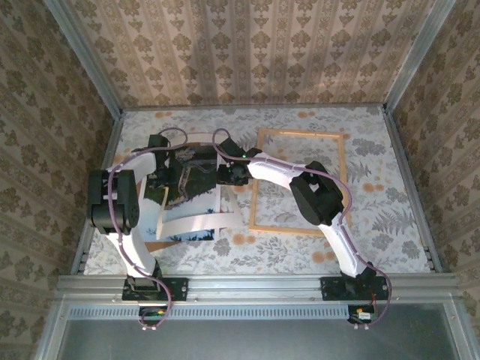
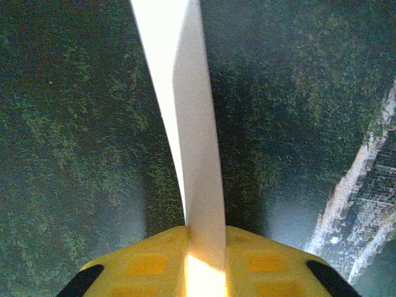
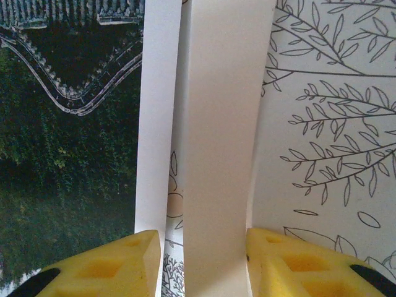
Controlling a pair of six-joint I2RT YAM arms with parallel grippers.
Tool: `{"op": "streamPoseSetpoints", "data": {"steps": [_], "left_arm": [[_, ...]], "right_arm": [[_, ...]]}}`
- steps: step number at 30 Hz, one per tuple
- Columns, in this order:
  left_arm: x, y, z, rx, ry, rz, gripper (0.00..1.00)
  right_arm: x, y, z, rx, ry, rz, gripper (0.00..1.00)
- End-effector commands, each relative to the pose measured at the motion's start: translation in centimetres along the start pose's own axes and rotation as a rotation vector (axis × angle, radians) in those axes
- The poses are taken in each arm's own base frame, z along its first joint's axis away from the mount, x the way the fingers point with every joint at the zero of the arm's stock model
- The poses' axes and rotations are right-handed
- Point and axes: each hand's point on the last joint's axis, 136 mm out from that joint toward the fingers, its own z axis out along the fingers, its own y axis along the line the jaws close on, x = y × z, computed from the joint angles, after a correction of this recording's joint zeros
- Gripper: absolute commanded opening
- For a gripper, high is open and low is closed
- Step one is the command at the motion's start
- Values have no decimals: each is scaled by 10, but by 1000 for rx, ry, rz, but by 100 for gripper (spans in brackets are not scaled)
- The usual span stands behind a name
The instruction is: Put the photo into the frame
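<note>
While left gripper (image 2: 204, 234) pinches edge of white mat over photo (image 1: 189, 176), right gripper (image 3: 204, 238) jaws stand apart around other border, gap beside one pad. Mat over photo curled, left of centre; frame (image 1: 300, 133) flat on worktop (image 1: 390, 187), right of centre. Best: close right fully, lift evenly, avoid creasing.

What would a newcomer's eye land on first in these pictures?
The large rectangular print of a dark green hill lies left of centre on the floral cloth, a curling white paper strip over it, pinched by the left gripper. The thin light-wood frame lies empty to its right.
</note>
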Motion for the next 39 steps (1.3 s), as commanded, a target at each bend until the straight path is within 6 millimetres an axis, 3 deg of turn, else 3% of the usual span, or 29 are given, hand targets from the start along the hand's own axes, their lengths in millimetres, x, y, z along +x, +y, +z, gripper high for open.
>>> {"op": "streamPoseSetpoints", "data": {"steps": [1, 10, 14, 23, 29, 33, 39], "left_arm": [[7, 3, -1, -36, 37, 28, 17], [-2, 15, -14, -131, -3, 60, 6], [-9, 16, -25, -183, -25, 90, 3], [-20, 7, -51, -245, -95, 151, 0], [-22, -7, -58, -251, -117, 188, 0], [-23, -14, -59, -265, -124, 217, 0], [-26, -26, -57, -231, -132, 226, 0]], "right_arm": [[13, 0, 5, -16, 48, -9, 42], [-3, -12, -31, -14, 22, -44, 48], [-13, -8, -61, -56, -2, -63, 54], [-11, -33, -118, -178, 37, 9, 71], [-20, -17, -125, -361, 31, 66, 67], [-36, -10, -133, -452, 2, 112, 65], [-44, -24, -121, -411, 1, 118, 54]]}}
